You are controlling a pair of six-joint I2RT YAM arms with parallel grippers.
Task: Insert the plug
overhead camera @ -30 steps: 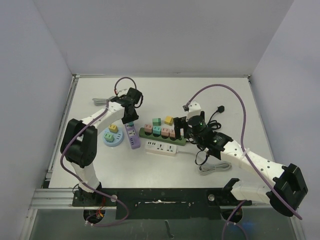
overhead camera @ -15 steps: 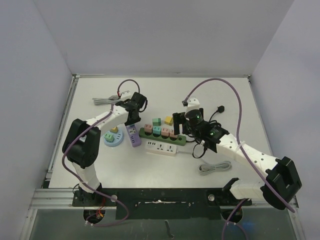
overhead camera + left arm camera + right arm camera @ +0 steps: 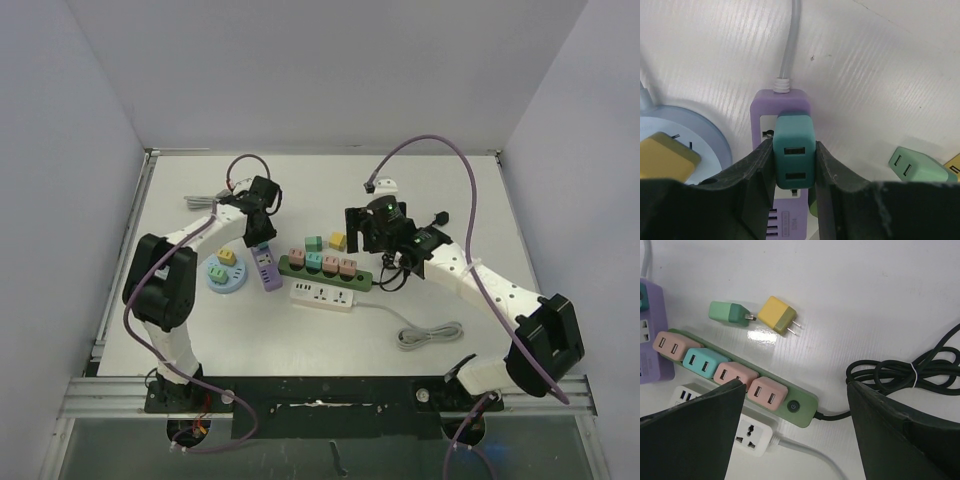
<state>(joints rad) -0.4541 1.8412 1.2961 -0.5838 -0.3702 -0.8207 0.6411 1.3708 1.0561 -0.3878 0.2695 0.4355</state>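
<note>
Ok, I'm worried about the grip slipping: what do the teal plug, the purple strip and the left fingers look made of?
Teal plug: smooth moulded plastic, satin, with soft highlights on its rounded edges. Purple strip: plastic too, matte to satin, with crisp moulded slots. Left fingers: black, dull, faintly grainy, probably printed or moulded plastic; no rubber pad shows.

Tabletop (image 3: 880, 75): white, finely ribbed, faint sheen. Teal plug (image 3: 794, 150): smooth matt plastic. Purple power strip (image 3: 782, 102): smooth satin plastic. Left end effector (image 3: 794, 161) fingers (image 3: 752, 172): black, grainy, matt.
</note>
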